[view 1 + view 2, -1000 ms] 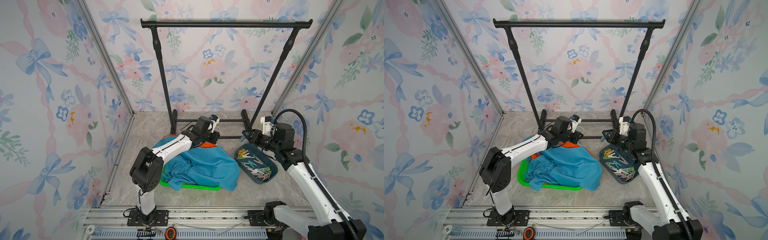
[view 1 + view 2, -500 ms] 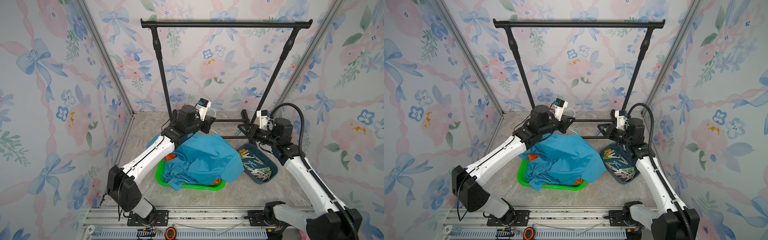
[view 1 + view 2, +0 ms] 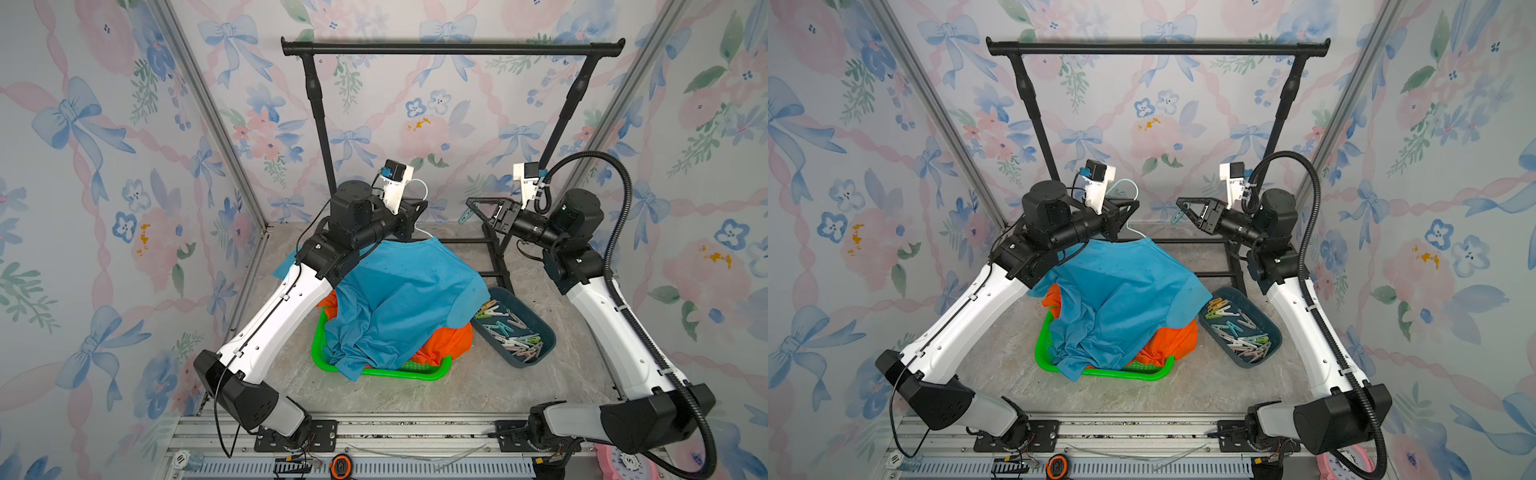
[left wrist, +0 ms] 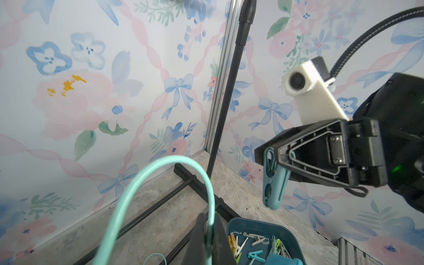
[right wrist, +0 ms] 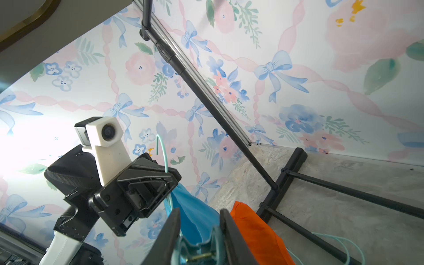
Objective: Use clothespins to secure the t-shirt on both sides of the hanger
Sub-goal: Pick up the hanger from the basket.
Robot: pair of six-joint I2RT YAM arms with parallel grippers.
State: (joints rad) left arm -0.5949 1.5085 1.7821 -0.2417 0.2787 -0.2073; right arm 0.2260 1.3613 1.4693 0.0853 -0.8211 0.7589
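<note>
Rack [image 3: 453, 49] of black tubing spans the back of the cell. Below it the blue t-shirt [image 3: 399, 299] hangs from a mint hanger [image 4: 160, 165], its lower folds draped over an orange garment [image 3: 451, 343] in the green basket [image 3: 415, 372]. Just beside the basket, a dark tray [image 3: 545, 332] holds the loose clothespins [image 3: 513, 337]. The left gripper [image 4: 210, 238] has its jaws pressed together on the hanger's wire below the hook. Facing it close by, the right gripper [image 4: 275, 158] pinches one teal clothespin [image 4: 274, 183].
</note>
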